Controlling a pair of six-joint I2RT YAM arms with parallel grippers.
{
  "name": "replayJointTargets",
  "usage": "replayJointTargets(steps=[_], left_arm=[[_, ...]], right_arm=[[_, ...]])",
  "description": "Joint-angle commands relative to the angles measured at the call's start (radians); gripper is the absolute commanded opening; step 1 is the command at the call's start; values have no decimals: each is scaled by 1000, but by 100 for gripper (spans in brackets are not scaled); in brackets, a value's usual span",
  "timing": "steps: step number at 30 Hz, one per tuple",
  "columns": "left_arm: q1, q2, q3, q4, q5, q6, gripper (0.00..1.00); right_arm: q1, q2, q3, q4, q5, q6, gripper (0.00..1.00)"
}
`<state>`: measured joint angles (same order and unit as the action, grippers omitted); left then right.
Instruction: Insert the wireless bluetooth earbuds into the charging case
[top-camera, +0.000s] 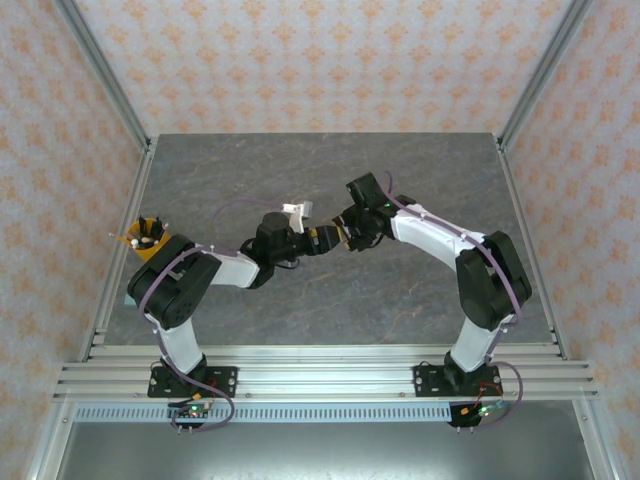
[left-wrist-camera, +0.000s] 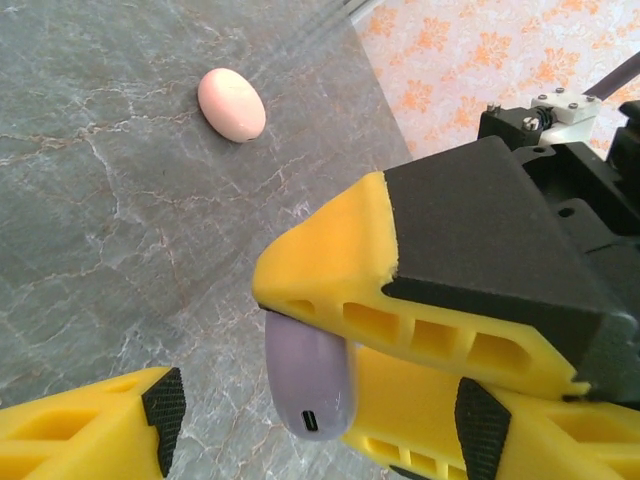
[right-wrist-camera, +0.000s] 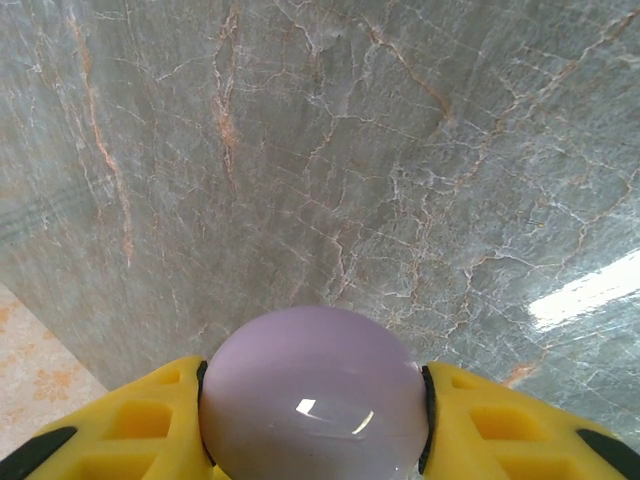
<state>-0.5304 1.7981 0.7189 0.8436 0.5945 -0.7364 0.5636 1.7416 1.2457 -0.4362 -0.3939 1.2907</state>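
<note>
Case-opening step, I judge: right pincer (right-wrist-camera: 315, 388) clamped on the closed-looking lilac charging case (left-wrist-camera: 310, 375) held over mid-bench (right-wrist-camera: 330, 150), left pincer (left-wrist-camera: 322, 412) open and straddling it without contact. Next needs a square bite on the lid, with the pink case (left-wrist-camera: 232, 104) well apart on grey marbled stone and orange-patterned walls (top-camera: 320, 60) around.

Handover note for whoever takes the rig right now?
Right claw: shut on the lilac case, held above the table, port end facing the left claw.
Left claw: open, one finger on either side of that case, not gripping it.
Pink case: lying on the table, looks closed, apart from both arms.
Done: lilac case picked up.
Left: open the cases and seat the earbuds; I cannot tell where they are.
</note>
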Motion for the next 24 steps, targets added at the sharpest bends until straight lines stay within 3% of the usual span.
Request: replayJointTargets(steps=[1, 14, 24], left_arm=[[-9, 32, 33, 66, -16, -15, 71], [-9, 84, 82, 96, -30, -38, 59], [-9, 91, 98, 102, -33, -46, 42]], right_arm=[[-7, -22, 35, 13, -13, 16, 37], [-7, -27, 30, 19, -25, 19, 37], [-7, -37, 15, 25, -30, 22, 37]])
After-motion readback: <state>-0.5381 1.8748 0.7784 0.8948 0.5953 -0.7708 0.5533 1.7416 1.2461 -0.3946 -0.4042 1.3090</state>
